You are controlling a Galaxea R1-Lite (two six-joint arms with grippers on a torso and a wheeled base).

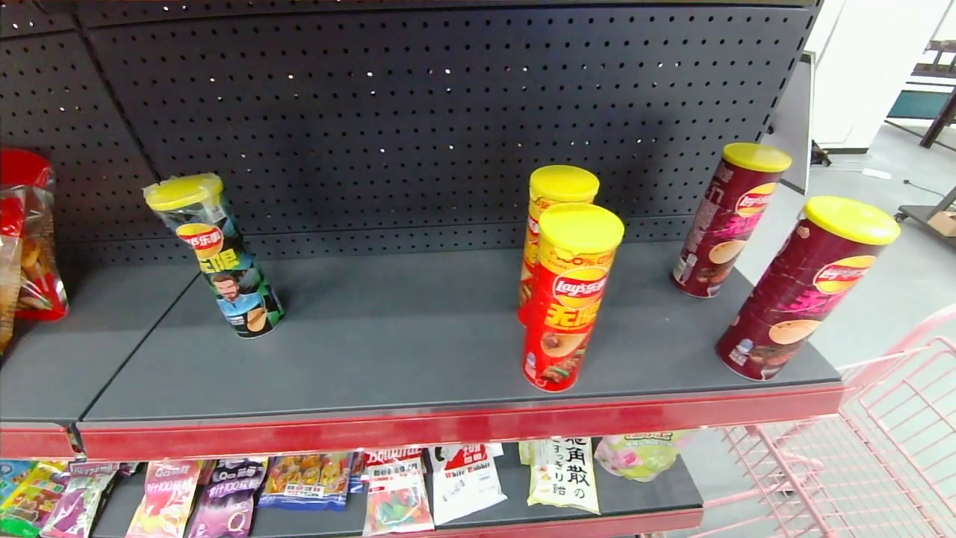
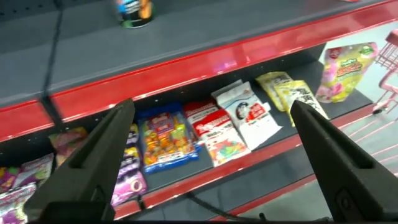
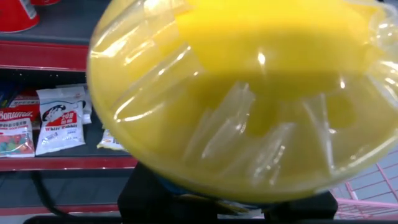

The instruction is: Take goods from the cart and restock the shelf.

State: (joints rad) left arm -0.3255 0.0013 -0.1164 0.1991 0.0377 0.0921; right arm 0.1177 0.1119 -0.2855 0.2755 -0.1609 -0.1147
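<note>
shelf [image 1: 418,336]: lone can [image 1: 216,254] left, four cans [image 1: 571,299] right (two pairs) | cart [image 1: 859,463] lower right

Head cam: high, facing down onto shelf [image 1: 418,329], mid range. Left wrist: low, facing lower-shelf bags [image 2: 163,138], near. Right wrist: right up against lid [image 3: 249,93]. All three share the white bag [image 1: 464,482].

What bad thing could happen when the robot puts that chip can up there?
The tall dark red cardboard can with a yellow lid stands near the grey metal shelf's front right corner; a bump might tip it off. The held round can with a film-wrapped yellow plastic lid looks slick and may slip.
</note>
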